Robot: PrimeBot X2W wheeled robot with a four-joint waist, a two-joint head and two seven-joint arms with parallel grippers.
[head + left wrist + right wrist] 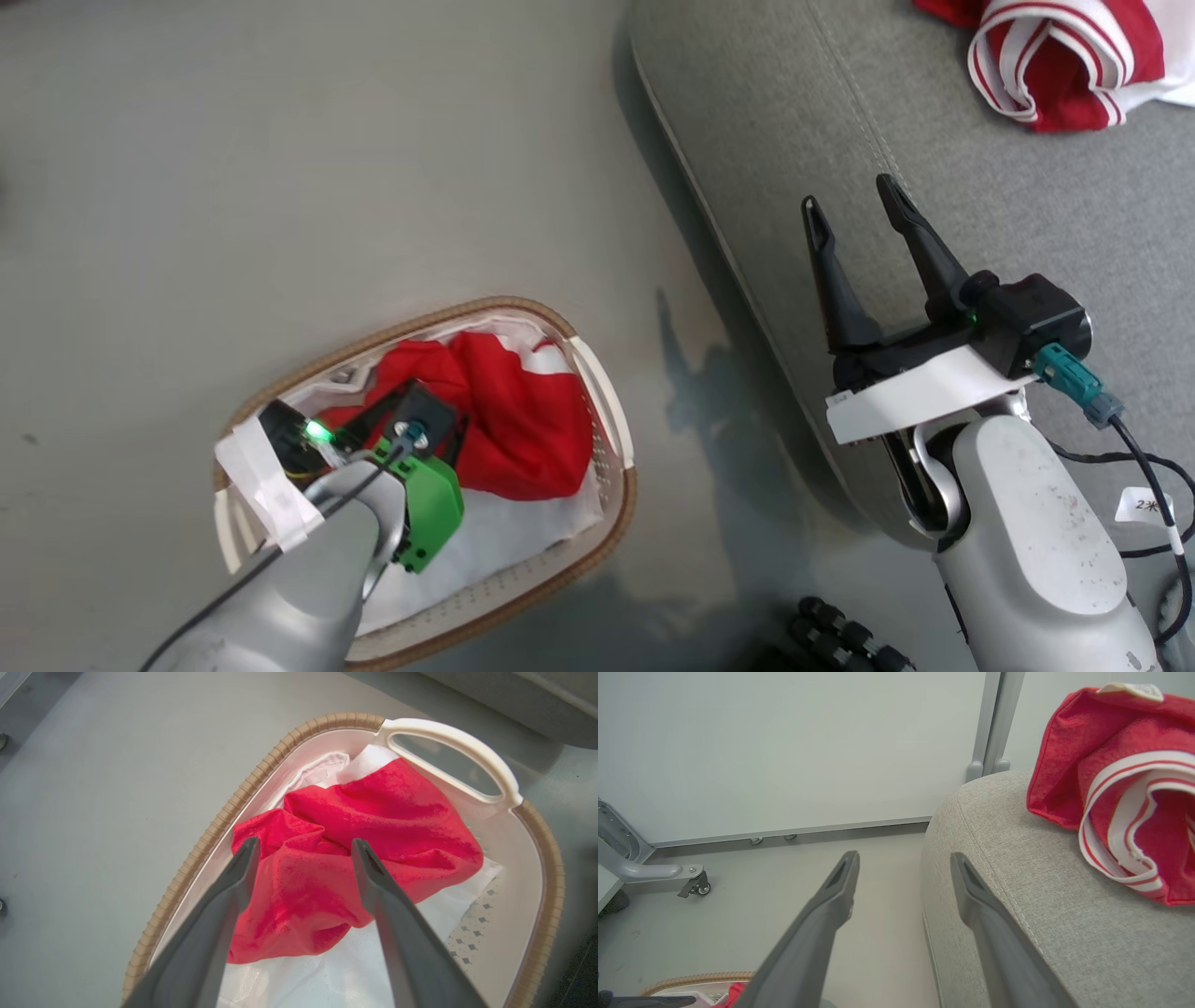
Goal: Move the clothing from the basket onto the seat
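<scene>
- The grey floor (280,140) holds the basket and the seat side by side.
- The grey seat (934,140) fills the upper right of the head view. A red garment with white stripes (1055,65) lies crumpled on its far part.
- The oval basket (611,523) stands on the floor just left of the seat, with a white liner (504,541) inside.
- The other red garment (523,420) is bunched in the basket on top of the liner.
- The left gripper (304,843) reaches into the basket, its jaws spread to either side of a red fold; whether they touch it is unclear.
- The right gripper (848,193) hangs over the seat's edge, jaws apart and empty.
</scene>
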